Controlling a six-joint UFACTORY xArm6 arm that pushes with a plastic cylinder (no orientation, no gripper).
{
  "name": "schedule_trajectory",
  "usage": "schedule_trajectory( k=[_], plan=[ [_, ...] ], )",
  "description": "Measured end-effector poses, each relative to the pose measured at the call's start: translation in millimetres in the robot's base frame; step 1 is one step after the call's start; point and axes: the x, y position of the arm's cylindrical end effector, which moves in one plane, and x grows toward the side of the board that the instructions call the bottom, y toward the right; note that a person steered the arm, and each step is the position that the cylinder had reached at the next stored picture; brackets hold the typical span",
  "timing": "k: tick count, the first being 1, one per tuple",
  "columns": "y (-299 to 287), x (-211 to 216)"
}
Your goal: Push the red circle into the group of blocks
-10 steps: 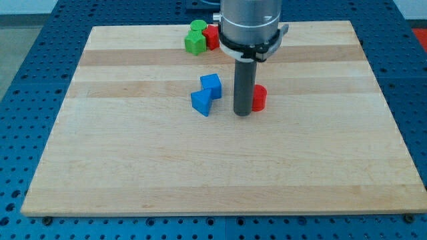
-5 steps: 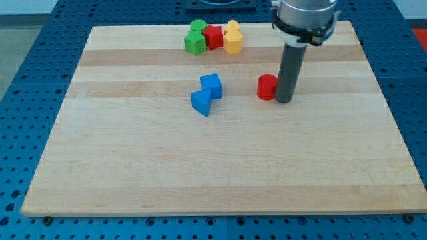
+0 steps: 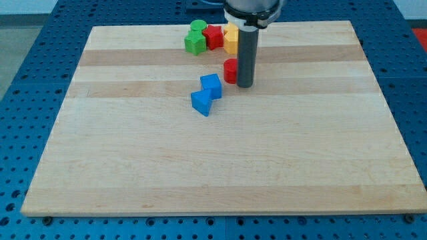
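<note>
the red circle is sitting just below the group of blocks, short of it. the tip is pressing against its right side; no gripper is fitted, so nothing is being grasped. judged risk: pushing from this side may be sending it left toward the blue blocks, missing the group. the rod is hiding part of the circle and the yellow block.
</note>
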Motion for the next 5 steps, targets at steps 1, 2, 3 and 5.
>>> schedule_trajectory(
  k=[1,2,3,5],
  plan=[
    [-11.0,-8.9],
    [-22.4,-24.1],
    [-38.0,-36.0],
    [-54.7,-64.5]
  ],
)
